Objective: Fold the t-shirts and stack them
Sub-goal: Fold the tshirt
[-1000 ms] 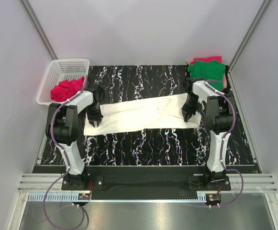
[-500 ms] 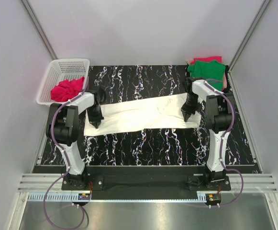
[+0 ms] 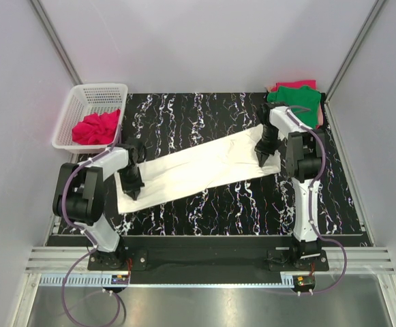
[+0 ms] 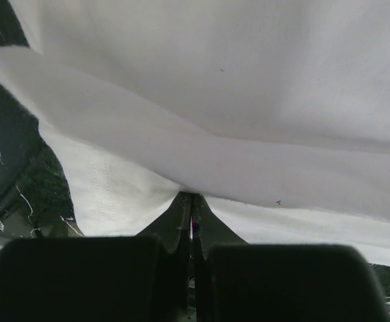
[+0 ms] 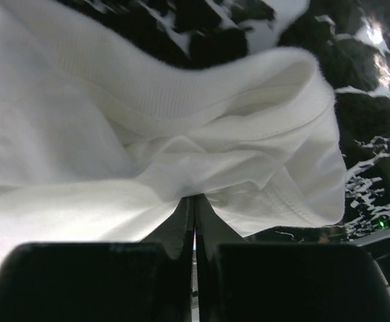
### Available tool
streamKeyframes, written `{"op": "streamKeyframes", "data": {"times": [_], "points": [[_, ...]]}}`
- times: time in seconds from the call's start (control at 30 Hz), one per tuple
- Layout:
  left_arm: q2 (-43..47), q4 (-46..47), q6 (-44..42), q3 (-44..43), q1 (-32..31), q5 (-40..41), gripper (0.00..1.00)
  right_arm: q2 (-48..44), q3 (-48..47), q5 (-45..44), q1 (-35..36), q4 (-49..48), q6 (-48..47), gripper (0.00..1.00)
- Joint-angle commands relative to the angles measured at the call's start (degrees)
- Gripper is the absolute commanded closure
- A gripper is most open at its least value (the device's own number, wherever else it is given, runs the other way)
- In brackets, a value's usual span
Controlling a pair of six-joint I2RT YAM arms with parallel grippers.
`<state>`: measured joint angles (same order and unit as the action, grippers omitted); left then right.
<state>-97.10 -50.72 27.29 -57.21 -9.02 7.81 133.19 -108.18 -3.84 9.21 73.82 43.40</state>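
From the top view I am watching the white t-shirt (image 3: 204,167) lying as a long band across the middle of the marbled black tabletop (image 3: 218,211), running from the lower left up toward the upper right. The left pincer (image 3: 131,193) is pointing down at the band's lower-left end and the right pincer (image 3: 262,158) at its upper-right end. The green t-shirt (image 3: 294,100) is sitting folded in the upper right corner of the tabletop with a strip of red cloth showing beyond it. The pinkish-red t-shirt (image 3: 97,127) is lying bunched in the white basket (image 3: 82,90) at the upper left. In the left wrist view the left pincer (image 4: 191,215) is clamping down on a fold of the white t-shirt (image 4: 248,100), its fingers pressed together with cloth spreading out above them. In the right wrist view the right pincer (image 5: 195,215) is likewise pinching the white t-shirt (image 5: 114,134), fingers pressed tight on gathered fabric near a stitched hem, with the tabletop (image 5: 376,80) showing at the right edge.
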Motion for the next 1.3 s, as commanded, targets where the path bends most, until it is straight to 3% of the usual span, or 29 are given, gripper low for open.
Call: {"op": "streamKeyframes", "data": {"times": [0.0, 0.27, 0.43, 0.53, 0.7, 1.27], "points": [[3.3, -2.5, 0.5, 4.0, -0.4, -1.3, 1.00, 5.8, -8.1, -0.4, 0.0, -4.3, -1.5, 1.00], [4.5, -4.2, 1.5, 1.7, -4.5, -4.7, 1.00, 14.2, -25.9, 3.5, 0.0, -0.2, -4.3, 1.00], [1.6, -4.7, 1.5, -1.1, -9.9, -7.0, 1.00, 21.3, -42.1, 6.3, 0.0, 4.2, -5.1, 1.00], [-0.3, -5.2, 1.5, -3.3, -13.3, -7.5, 1.00, 23.9, -46.2, 9.0, -0.1, 3.9, -5.2, 1.00], [-2.1, -5.2, 1.5, -6.1, -17.8, -10.0, 1.00, 24.8, -44.8, 13.9, 0.0, 1.2, -6.7, 1.00], [-0.8, -7.1, 3.4, -7.2, -19.8, -3.8, 1.00, 21.7, -45.0, 6.7, -2.6, 0.5, -11.7, 1.00]]}}
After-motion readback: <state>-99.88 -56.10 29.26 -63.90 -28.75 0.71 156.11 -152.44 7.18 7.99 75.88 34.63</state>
